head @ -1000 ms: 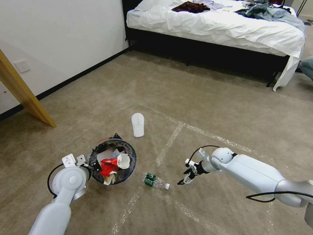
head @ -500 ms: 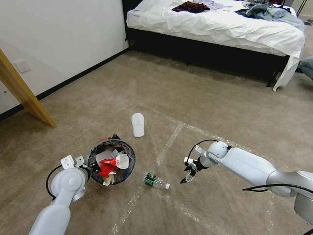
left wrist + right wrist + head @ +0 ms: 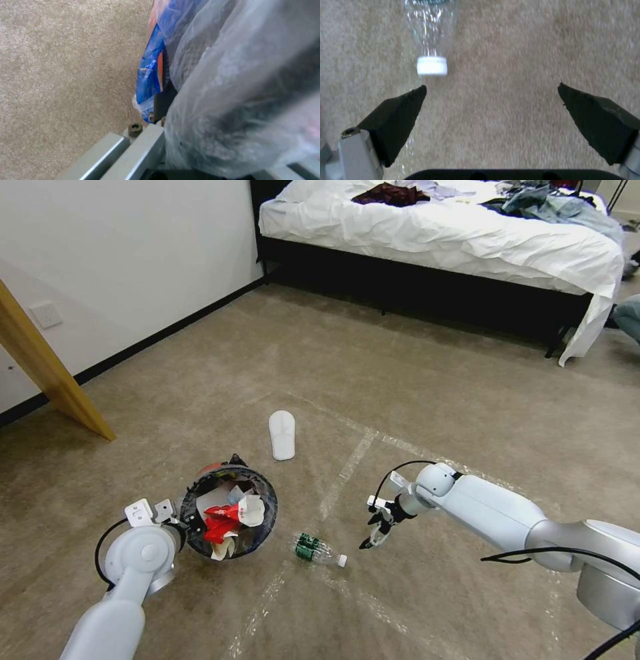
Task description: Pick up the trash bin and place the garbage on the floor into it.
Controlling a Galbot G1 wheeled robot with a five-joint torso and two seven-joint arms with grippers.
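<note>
The room was a bedroom with a beige-brown carpet floor (image 3: 413, 380) crossed by whitish tape lines (image 3: 347, 470), a white wall on the robot's left and a bed with white sheets (image 3: 440, 227) at the far side, clothes heaped on top of it. A slanted wooden beam (image 3: 47, 373) leaned by the wall near a wall socket (image 3: 45, 315).

Low on the left of the head view, the left gripper (image 3: 179, 521) was clamped on the near rim of the trash bin (image 3: 230, 510), a small round black bin lined with a plastic bag. The left wrist view showed the bag's clear film (image 3: 240, 95) and its blue edge (image 3: 150, 75) pressed right against the gripper's metal body, with carpet beyond. The bin was packed with garbage: crumpled white paper (image 3: 253, 508) and red wrappers (image 3: 219, 520) reached up to its rim.

Just to the right of the bin, a clear plastic bottle (image 3: 319, 551) with a green label and a white cap lay on its side on the carpet, beside a tape line. The right gripper (image 3: 373, 532) pointed down near the bottle's cap end, apart from it. In the right wrist view its black fingertips (image 3: 400, 117) were spread wide, holding nothing, with the bottle's cap (image 3: 432, 66) just beyond the tip of one of them.

Farther off, a white slipper (image 3: 282, 434) lay flat on the floor, well apart from both grippers.
</note>
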